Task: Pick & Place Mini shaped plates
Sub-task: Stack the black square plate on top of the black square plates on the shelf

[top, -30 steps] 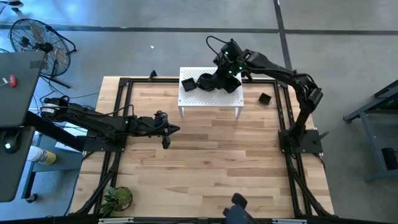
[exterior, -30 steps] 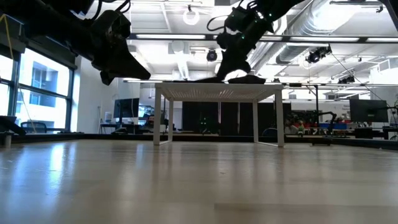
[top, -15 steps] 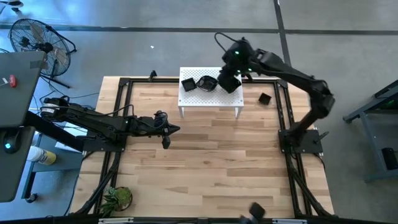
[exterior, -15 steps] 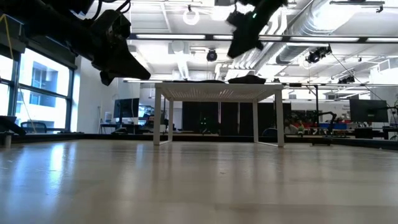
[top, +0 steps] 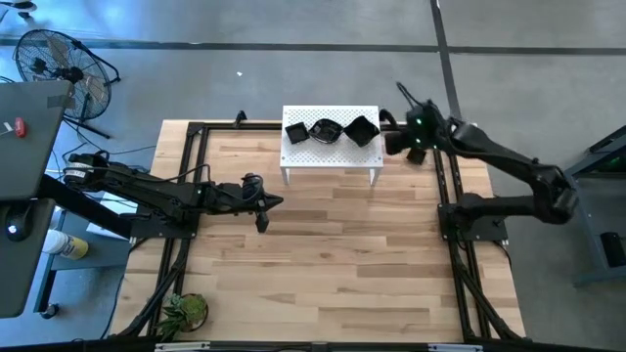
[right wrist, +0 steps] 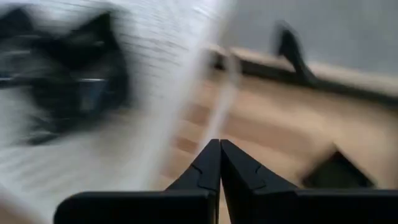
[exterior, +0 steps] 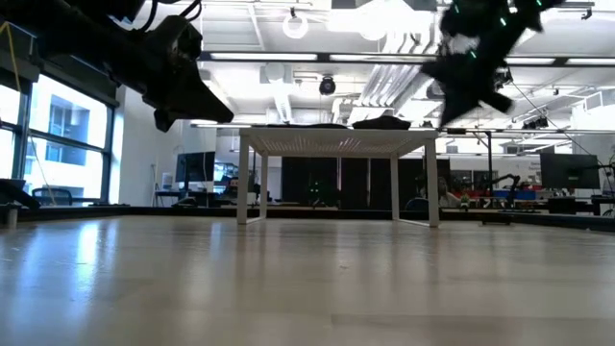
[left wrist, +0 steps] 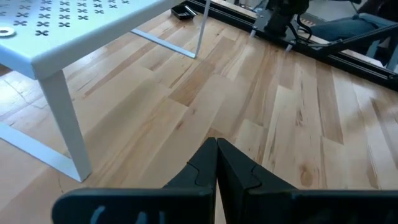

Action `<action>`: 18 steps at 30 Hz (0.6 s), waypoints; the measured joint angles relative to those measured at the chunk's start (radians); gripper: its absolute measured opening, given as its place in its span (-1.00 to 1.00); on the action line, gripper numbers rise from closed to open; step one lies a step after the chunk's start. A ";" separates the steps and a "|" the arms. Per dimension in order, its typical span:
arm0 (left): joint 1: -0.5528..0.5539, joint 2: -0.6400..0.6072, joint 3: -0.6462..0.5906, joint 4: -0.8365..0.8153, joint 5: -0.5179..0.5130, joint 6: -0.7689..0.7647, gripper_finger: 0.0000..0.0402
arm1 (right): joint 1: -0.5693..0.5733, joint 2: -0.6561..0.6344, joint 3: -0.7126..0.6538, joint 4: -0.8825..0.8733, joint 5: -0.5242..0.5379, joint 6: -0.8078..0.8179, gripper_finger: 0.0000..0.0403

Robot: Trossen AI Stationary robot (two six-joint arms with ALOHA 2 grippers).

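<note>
Right gripper, fingers together and empty, hangs upper right, beside white perforated stand bearing three glossy black plates. Left gripper, fingers together, centre-left.

- No readable words, labels, brand names, numbers or signs appear in any of the views; no surface carries legible lettering.
</note>
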 joint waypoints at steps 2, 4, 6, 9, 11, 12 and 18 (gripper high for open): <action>0.000 0.000 0.000 0.000 -0.010 -0.017 -1.00 | -0.031 -0.030 -0.084 0.012 0.023 0.087 -0.97; 0.000 0.000 0.000 0.000 -0.017 -0.021 -1.00 | -0.063 -0.039 -0.150 0.026 0.027 0.146 -0.97; 0.000 0.000 0.000 0.000 -0.024 -0.021 -1.00 | -0.096 -0.028 -0.202 0.044 0.015 0.186 -0.98; 0.000 0.000 0.000 0.000 -0.040 -0.021 -1.00 | -0.127 0.011 -0.240 0.062 0.018 0.200 -0.98; 0.000 0.000 0.000 0.000 -0.040 -0.021 -1.00 | -0.141 0.041 -0.239 0.064 0.022 0.169 -0.94; 0.000 0.000 0.000 0.000 -0.040 -0.021 -1.00 | -0.149 0.060 -0.234 0.059 0.023 0.152 -0.90; 0.000 0.000 0.000 0.000 -0.041 -0.022 -1.00 | -0.194 0.156 -0.217 0.036 0.031 0.090 -0.66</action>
